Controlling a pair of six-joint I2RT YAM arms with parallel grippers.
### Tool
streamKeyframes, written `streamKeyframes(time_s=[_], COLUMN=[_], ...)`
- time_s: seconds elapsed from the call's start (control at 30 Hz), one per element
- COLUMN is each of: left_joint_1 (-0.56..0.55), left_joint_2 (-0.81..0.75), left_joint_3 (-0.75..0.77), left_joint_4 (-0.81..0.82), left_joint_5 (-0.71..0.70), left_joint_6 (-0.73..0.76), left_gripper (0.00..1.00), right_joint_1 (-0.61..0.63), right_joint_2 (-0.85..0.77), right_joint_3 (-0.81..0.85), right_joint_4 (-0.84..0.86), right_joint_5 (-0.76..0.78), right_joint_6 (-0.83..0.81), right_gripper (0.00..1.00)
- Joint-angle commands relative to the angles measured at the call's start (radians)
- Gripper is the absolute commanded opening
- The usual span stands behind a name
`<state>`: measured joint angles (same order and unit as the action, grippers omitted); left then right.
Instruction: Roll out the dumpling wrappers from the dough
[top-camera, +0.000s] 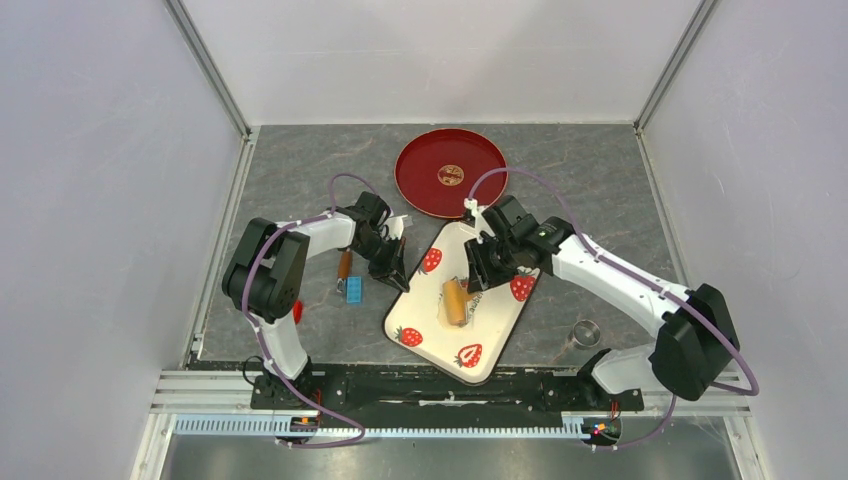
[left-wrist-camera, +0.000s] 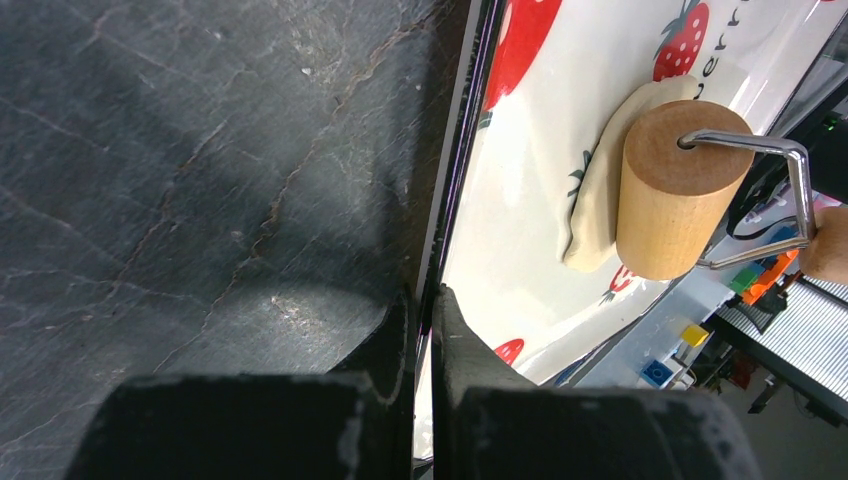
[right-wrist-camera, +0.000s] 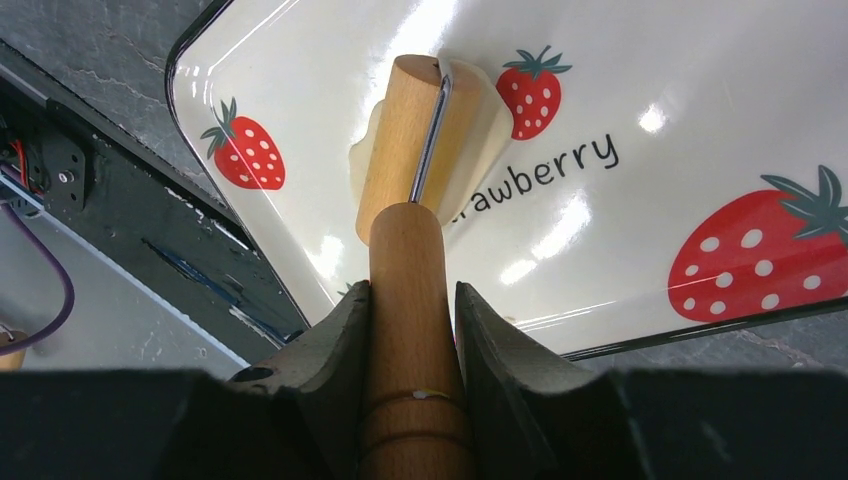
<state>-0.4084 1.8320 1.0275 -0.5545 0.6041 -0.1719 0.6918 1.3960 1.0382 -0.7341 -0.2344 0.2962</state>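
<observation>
Right gripper (right-wrist-camera: 410, 292), apparently snug, on roller (right-wrist-camera: 398, 150)

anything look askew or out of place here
Only the strawberry tray: it lies diagonal to the table edges, its rim pinched by the left gripper. The dough sits flattened under the roller held by the right gripper; nothing looks spilled or damaged.

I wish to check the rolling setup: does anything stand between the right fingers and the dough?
Only the tool itself: the right fingers are shut on the handle of the wooden roller, whose drum lies on the dough on the strawberry tray. Nothing else visible stands between.
</observation>
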Motion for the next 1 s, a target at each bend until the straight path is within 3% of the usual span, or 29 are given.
streamKeyframes(time_s=[0.0,0.6,0.97], left_joint_1=[-0.003,-0.003,-0.004], left_joint_2=[0.053,0.049,0.000], left_joint_3=[-0.021,-0.018,0.005], left_joint_4=[-0.044,-0.044,-0.041], left_joint_5=[-0.167,-0.168,-0.143], left_joint_6=[0.071,0.071,0.051], left_gripper=[0.02,0.02,0.03], right_joint_1=[-0.007,-0.106,-0.172], right_joint_2=[0.038,-0.005,0.033], right_joint_3=[-0.117,-0.086,0.227], right_joint_4=[-0.251,-0.322,-0.274], right_joint_5=[0.214,0.190,0.009], right_joint_6=[-0.066,-0.113,-0.132], right_gripper=[0.00,0.00,0.00])
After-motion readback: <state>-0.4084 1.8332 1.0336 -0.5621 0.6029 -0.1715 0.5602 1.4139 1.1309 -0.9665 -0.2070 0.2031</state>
